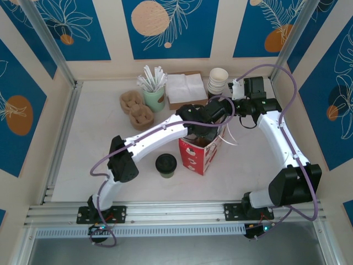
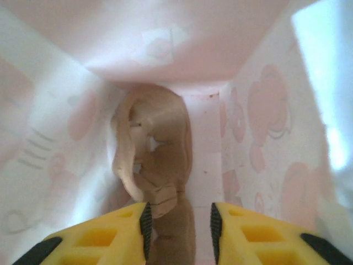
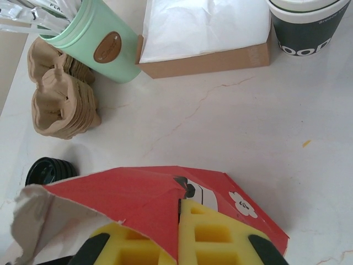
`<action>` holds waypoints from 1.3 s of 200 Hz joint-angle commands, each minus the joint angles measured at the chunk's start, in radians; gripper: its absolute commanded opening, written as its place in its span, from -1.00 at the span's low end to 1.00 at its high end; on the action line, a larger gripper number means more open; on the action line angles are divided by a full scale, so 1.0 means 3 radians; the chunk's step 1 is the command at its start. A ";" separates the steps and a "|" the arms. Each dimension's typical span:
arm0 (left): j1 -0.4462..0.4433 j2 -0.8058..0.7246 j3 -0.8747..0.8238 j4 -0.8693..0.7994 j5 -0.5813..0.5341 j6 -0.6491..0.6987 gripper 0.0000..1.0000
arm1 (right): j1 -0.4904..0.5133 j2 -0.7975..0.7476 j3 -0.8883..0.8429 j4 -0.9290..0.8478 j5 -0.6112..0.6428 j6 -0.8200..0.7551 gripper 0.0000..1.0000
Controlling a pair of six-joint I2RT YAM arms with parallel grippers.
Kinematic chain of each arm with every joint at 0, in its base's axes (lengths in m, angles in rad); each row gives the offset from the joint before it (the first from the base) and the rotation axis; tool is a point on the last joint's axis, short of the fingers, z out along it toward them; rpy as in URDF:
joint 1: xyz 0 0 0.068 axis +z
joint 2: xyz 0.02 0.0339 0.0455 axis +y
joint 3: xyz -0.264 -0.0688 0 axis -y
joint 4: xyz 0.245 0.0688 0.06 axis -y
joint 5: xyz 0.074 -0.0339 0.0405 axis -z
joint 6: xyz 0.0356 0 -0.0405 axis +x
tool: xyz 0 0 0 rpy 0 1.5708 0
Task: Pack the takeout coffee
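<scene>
Left wrist: my left gripper [image 2: 179, 221], jaws parted, over the carrier [image 2: 154, 160] inside the bag [image 2: 265, 110]; right gripper [image 3: 180, 215] pinches its rim; coffee [image 1: 165, 164] stands outside.

The takeout coffee [image 1: 165, 165] is topped with a glossy black plastic lid. The bag [image 1: 199, 154] is made of thin printed paper, and the carrier [image 2: 154, 160] inside it of rough brown moulded pulp.
</scene>
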 commanded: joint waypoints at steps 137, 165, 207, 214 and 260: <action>-0.0088 0.0000 -0.0017 -0.0141 -0.0327 0.0046 -0.31 | -0.0062 0.0072 -0.0004 -0.0031 -0.0203 0.0107 -0.87; 0.0010 0.0018 -0.0096 -0.0125 -0.0290 0.0084 -0.36 | -0.0070 0.0034 -0.0041 -0.0016 -0.0219 0.0109 -0.87; 0.0112 -0.0126 -0.0303 0.0008 -0.0288 0.0029 -0.40 | -0.0121 -0.0022 -0.0082 -0.0013 -0.0281 0.0102 -0.87; 0.0117 -0.0156 -0.0338 0.0056 -0.0269 0.0028 -0.40 | -0.0123 -0.0032 -0.0094 -0.0012 -0.0288 0.0087 -0.87; 0.0107 -0.0257 -0.0471 0.0329 -0.0036 0.0152 -0.48 | -0.0140 -0.0105 -0.0150 0.0043 -0.0358 0.0065 -0.87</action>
